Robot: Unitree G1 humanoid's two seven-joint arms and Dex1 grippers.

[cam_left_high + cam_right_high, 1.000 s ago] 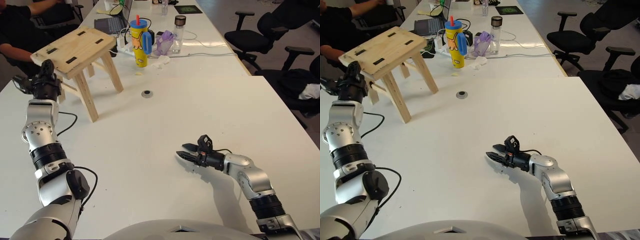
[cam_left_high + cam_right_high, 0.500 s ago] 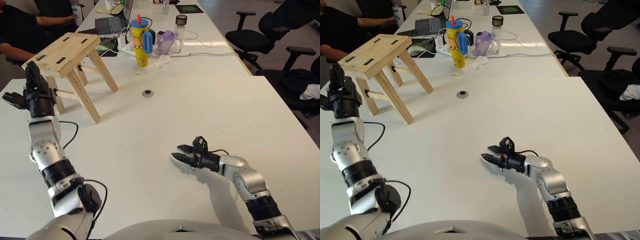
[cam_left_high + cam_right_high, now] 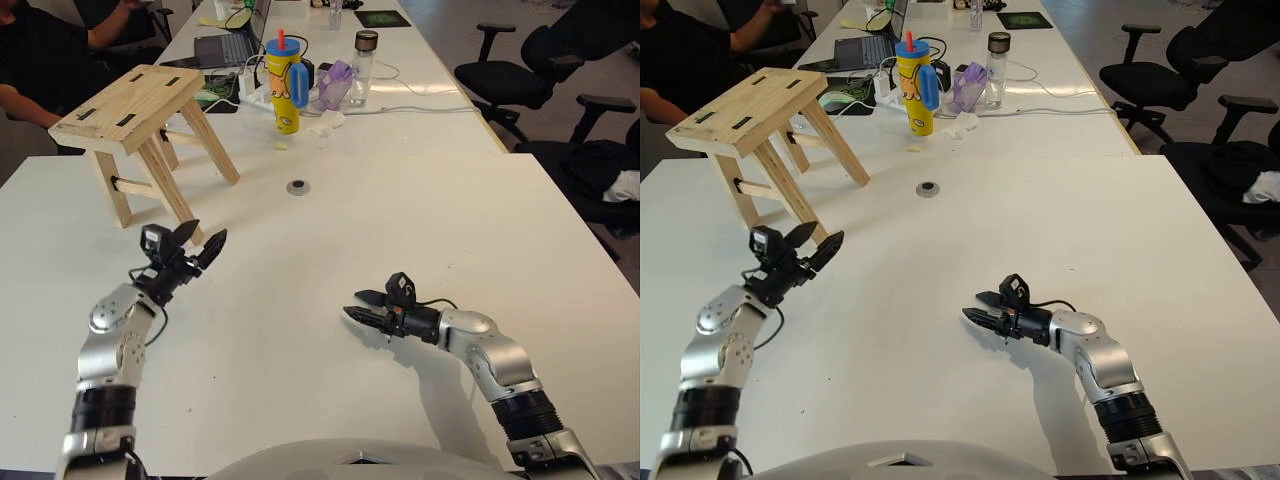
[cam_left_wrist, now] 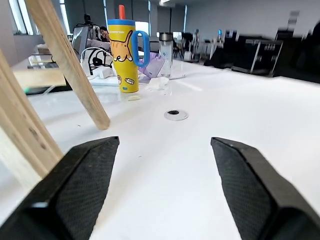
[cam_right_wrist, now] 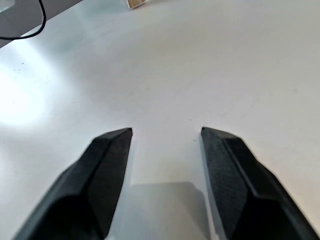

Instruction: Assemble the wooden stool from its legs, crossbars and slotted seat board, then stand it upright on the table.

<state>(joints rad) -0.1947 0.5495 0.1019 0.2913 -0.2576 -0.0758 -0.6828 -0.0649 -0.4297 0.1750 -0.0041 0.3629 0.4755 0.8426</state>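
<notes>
The assembled wooden stool (image 3: 140, 110) stands upright on its four legs at the far left of the white surface (image 3: 420, 210), its slotted seat board on top and crossbars joining the legs. Just in front of its nearest leg, on the robot's side, the left claw (image 3: 200, 243) is held raised over the surface with its two fingers spread wide, gripping nothing. It is near the stool but apart from it. From the left wrist, the stool's pale legs (image 4: 70, 65) rise close beyond one black finger (image 4: 75, 190), with bare surface between the fingers.

Farther back, right of the stool, a yellow cup (image 3: 283, 85) with a blue handle stands among cables, and a small round grommet (image 3: 296, 187) sits in the surface nearer the middle. A clear bottle (image 3: 362, 68) stands right of the cup.

Right of centre and close to the robot, the right claw (image 3: 355, 305) lies low over the surface, pointing toward the robot's left, fingers parted and empty, well apart from the stool. Black office chairs (image 3: 510, 70) stand beyond the surface's right edge.
</notes>
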